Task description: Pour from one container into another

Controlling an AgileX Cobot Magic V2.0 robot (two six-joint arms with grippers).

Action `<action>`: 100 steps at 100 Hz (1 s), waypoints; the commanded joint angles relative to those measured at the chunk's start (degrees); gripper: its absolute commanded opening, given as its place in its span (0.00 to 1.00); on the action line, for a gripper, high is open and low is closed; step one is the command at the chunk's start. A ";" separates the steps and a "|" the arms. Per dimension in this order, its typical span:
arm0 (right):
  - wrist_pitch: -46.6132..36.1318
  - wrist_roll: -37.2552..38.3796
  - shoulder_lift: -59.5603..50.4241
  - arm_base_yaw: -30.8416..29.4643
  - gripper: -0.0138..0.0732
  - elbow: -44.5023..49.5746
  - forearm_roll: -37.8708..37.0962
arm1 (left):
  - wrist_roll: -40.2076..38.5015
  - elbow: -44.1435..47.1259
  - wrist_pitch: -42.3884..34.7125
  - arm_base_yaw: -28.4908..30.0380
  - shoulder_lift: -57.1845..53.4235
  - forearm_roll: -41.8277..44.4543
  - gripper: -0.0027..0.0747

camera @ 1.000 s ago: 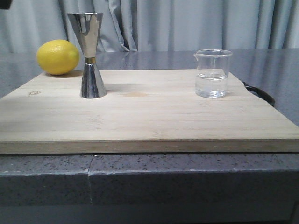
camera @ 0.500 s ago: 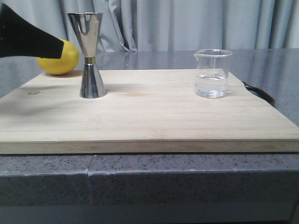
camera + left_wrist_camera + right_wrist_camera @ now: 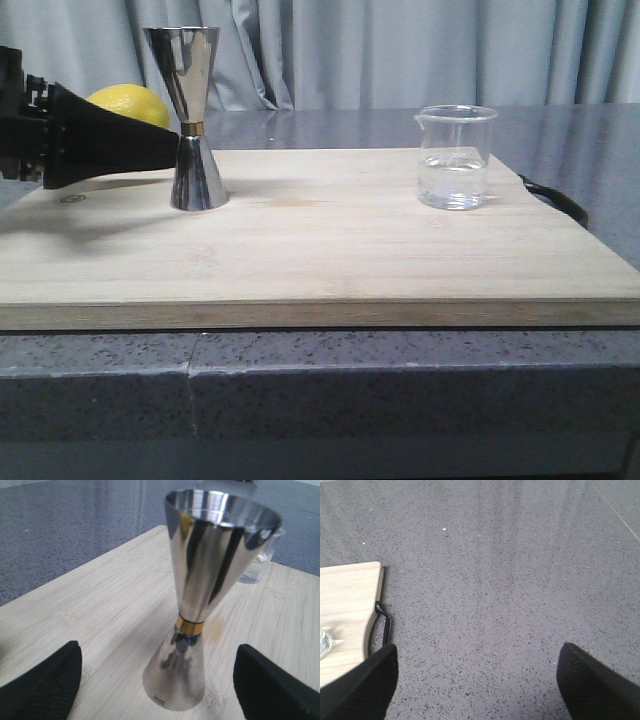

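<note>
The small clear glass beaker point(image 3: 456, 158), holding some clear liquid, stands on the right side of the wooden board point(image 3: 330, 255). The taller steel jigger point(image 3: 193, 120) stands upright on the board's left. My left gripper point(image 3: 170, 148) reaches in from the left at the height of the jigger's waist. In the left wrist view it point(image 3: 160, 680) is open, its black fingers point(image 3: 47, 682) either side of the jigger point(image 3: 200, 605) and apart from it; the beaker point(image 3: 260, 565) shows behind. My right gripper point(image 3: 480, 680) is open over the bare grey counter, holding nothing, and is absent from the front view.
A yellow lemon point(image 3: 125, 103) lies behind the left arm at the board's far left corner. The board's black handle point(image 3: 555, 195) sticks out on the right, beside the right gripper's view of the board corner point(image 3: 350, 595). Grey curtains hang behind the counter.
My left gripper has come in from the left and moved right and lower, from in front of the lemon to the jigger's waist. Jigger and beaker have not moved.
</note>
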 commanded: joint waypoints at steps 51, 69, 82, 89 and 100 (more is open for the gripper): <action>-4.60 -0.22 0.64 -0.34 0.83 -1.87 -0.77 | 2.05 -10.49 5.99 -8.40 1.73 -5.45 0.72; -4.60 -0.22 0.64 -0.34 0.83 -1.87 -0.77 | 2.05 -10.59 6.60 -8.40 1.73 -5.45 0.51; -4.60 -0.22 0.64 -0.34 0.83 -1.87 -0.77 | 2.05 -10.69 6.60 -8.40 1.73 -5.45 0.41; -4.60 -0.22 0.64 -0.34 0.83 -1.87 -0.77 | 1.94 -10.69 6.60 -8.40 1.61 -5.45 0.38; -4.60 -0.22 0.64 -0.34 0.83 -1.87 -0.77 | 1.59 -10.91 6.60 -8.40 1.61 -5.45 0.34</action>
